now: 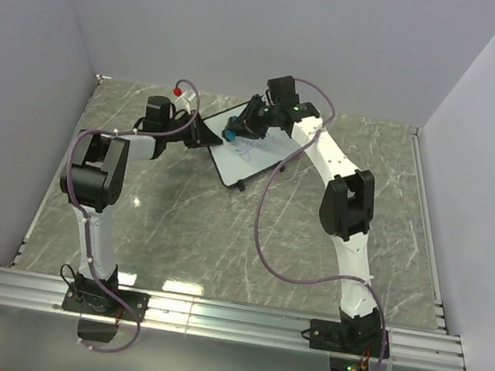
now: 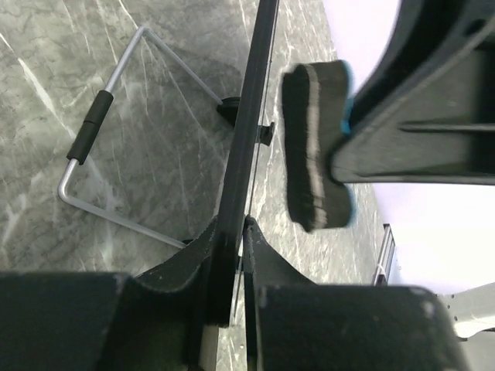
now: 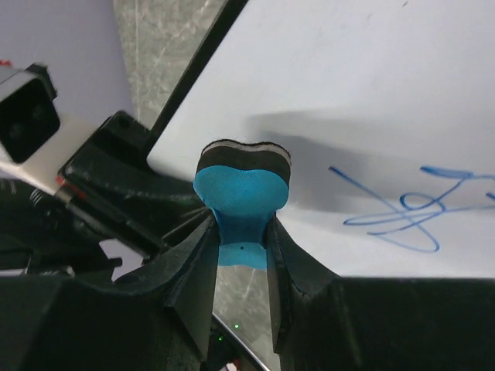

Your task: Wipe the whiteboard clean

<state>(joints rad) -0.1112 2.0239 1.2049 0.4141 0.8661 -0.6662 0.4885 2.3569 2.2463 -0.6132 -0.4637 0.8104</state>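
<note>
With the jaws of the left gripper pinching the edge of the whiteboard at the far middle of the table, the right gripper, jaws pinching the blue eraser, should press its felt flat and sweep across the blue scribble.

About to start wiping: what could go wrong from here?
The left claw pinches only the thin edge of the whiteboard; wiping pressure might twist it loose.
The right claw grips the eraser by its narrow waist; it could tilt.
The blue scribble lies off to one side; short strokes may miss it.
</note>
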